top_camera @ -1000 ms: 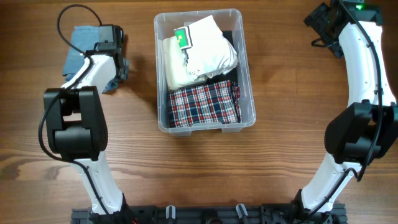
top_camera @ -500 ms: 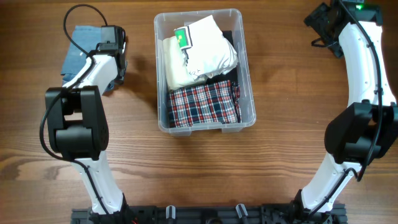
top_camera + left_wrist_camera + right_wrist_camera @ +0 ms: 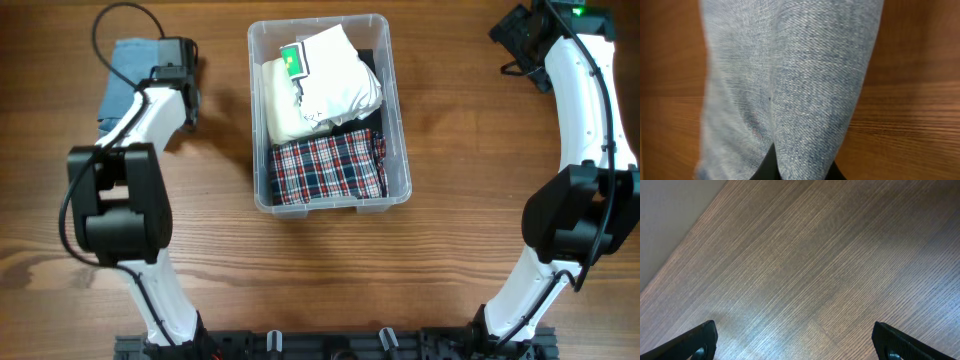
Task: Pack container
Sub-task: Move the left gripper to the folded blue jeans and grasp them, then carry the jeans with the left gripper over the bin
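At table centre, toward the far edge, the container [image 3: 330, 205] is noted standing upright on the table [image 3: 450, 260]. At least 4 folded items are seen inside: white, cream and black ones at the far end and a plaid cloth [image 3: 328, 165] at the near end.

Handling judgement: the container is taken to be stiff, light plastic with smooth, slippery walls; the thick rim is judged the best hold, should it need shifting. No need to lift it is apparent.

Left of the container, well apart from it, a denim garment [image 3: 120, 70] lies on the wood. The left gripper [image 3: 175, 55] is set at its near edge; in the left wrist view its jaws are narrow and appear closed on a fold of the denim [image 3: 805, 75]. The cloth is judged soft, limp and likely to drape when raised.

The right gripper [image 3: 795, 340] is held over bare wood at the far right corner, jaws wide, holding nothing.
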`<state>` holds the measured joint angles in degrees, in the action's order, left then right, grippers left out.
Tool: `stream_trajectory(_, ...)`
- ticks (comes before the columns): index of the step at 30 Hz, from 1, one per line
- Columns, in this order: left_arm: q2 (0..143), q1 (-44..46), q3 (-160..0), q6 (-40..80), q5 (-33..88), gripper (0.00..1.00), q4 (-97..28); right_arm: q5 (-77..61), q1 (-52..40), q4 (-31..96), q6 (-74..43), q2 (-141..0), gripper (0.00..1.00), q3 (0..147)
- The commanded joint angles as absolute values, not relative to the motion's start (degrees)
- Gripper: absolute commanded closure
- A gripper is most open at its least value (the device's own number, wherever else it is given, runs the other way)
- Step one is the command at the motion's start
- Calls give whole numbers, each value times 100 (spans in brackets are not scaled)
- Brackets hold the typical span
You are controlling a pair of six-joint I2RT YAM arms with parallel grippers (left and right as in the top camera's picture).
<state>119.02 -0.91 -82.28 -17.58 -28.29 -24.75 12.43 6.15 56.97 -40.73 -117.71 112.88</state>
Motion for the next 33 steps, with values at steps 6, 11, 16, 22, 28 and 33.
stream_trajectory(6,9323,71,-8296,-1435,-1612,96,-2497,1210,598,5697,-4136,-11854,0,11279)
stream_trajectory(11,8211,941,-8296,-1938,-1155,96,-2753,1210,598,5697,-4134,-11854,0,11279)
stream_trajectory(16,7782,2401,-8294,-2604,-731,96,-3304,1210,596,5699,-4136,-11854,0,11279)
stream_trajectory(22,8001,3785,-8283,-3315,-735,96,-4097,1210,596,5697,-4134,-11854,0,11279)
stream_trajectory(28,8429,4007,-8283,-3328,-854,96,-4464,1210,596,5697,-4134,-11854,0,11279)
stream_trajectory(33,8927,4007,-8283,-4027,-1398,96,-4447,1210,596,5697,-4136,-11854,0,11279)
